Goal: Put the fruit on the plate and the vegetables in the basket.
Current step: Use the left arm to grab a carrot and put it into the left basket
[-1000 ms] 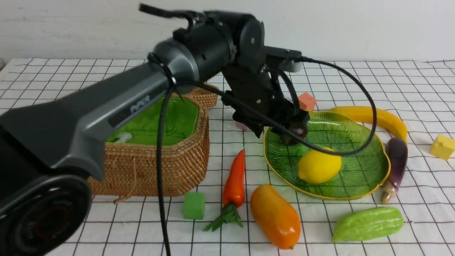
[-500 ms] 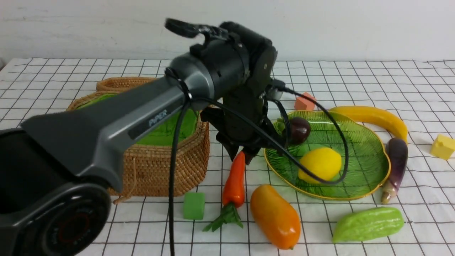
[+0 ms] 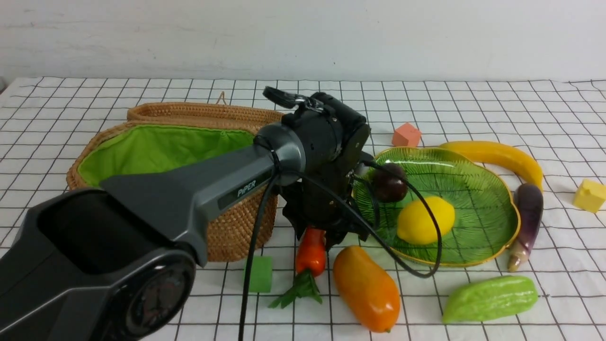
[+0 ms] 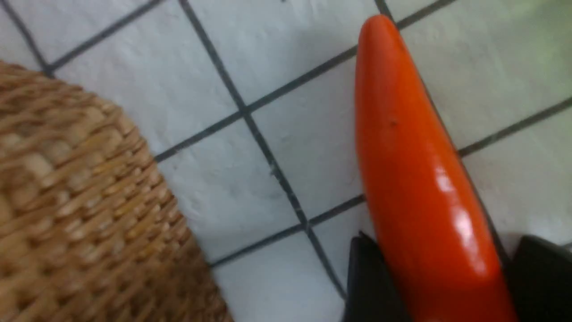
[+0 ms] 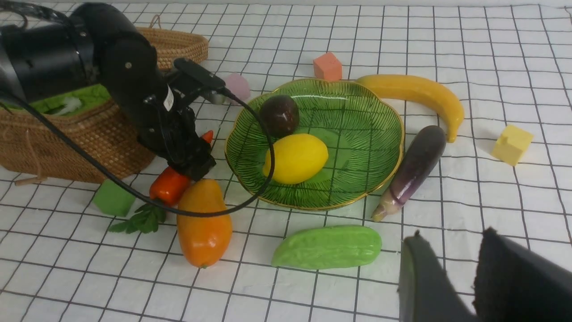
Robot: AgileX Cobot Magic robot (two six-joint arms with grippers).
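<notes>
Carrot [image 4: 415, 179] lies on the checked cloth [image 4: 277, 53] between the left gripper's [image 4: 442, 250] parted jaws, with a sliver of cloth showing at one finger. The basket [image 4: 67, 201] sits just beside that gripper. The right gripper [image 5: 451, 235] hangs narrowly parted, empty.

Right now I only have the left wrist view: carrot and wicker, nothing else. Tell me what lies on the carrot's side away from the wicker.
Observer: The mango lies close beside the carrot, on the side away from the basket.
Operator: Report the plate.
Observer: The plate holds the lemon and the mangosteen, nothing else.
Operator: Now the right pincer.
Observer: The right pincer is open and holds nothing.
</notes>
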